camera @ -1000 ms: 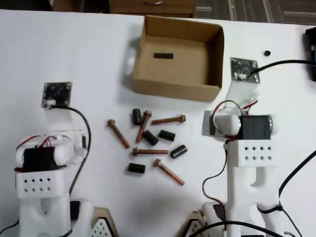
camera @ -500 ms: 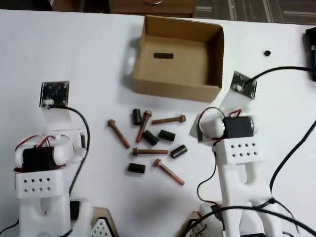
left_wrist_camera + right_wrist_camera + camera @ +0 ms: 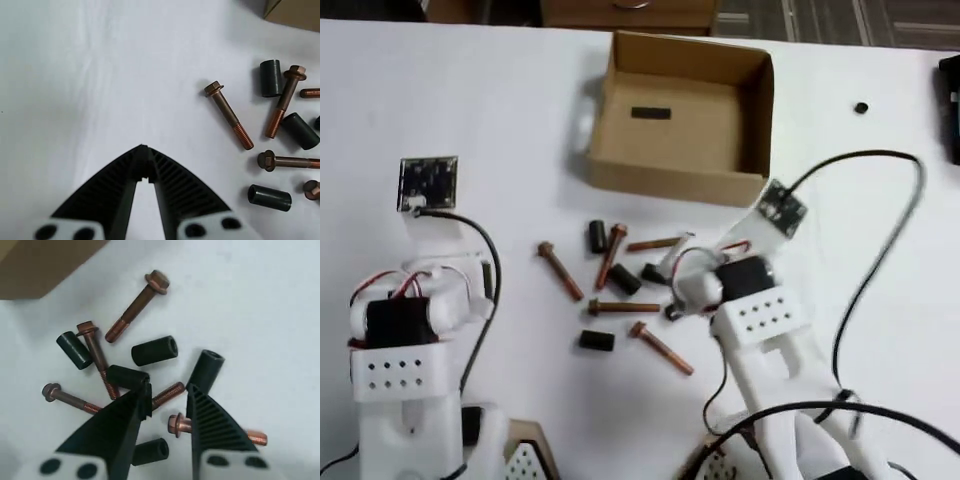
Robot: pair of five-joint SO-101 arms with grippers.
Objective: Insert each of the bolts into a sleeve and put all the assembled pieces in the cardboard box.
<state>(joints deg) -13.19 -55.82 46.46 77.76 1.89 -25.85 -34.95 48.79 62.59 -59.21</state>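
Hovering over bolts (image 3: 135, 305) and sleeves (image 3: 154, 351), right tool (image 3: 169, 390) parted

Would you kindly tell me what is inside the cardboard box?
The cardboard box holds one small dark piece on its floor, too small to identify. Its near wall may hide a strip of floor.

readable text: none | dark strip (image 3: 651, 113) on the cardboard box (image 3: 670, 180) floor, bench far edge: too small to read | circuit boards (image 3: 428, 182) on both arms: markings not legible | bolt heads (image 3: 157, 281): too blurred to tell
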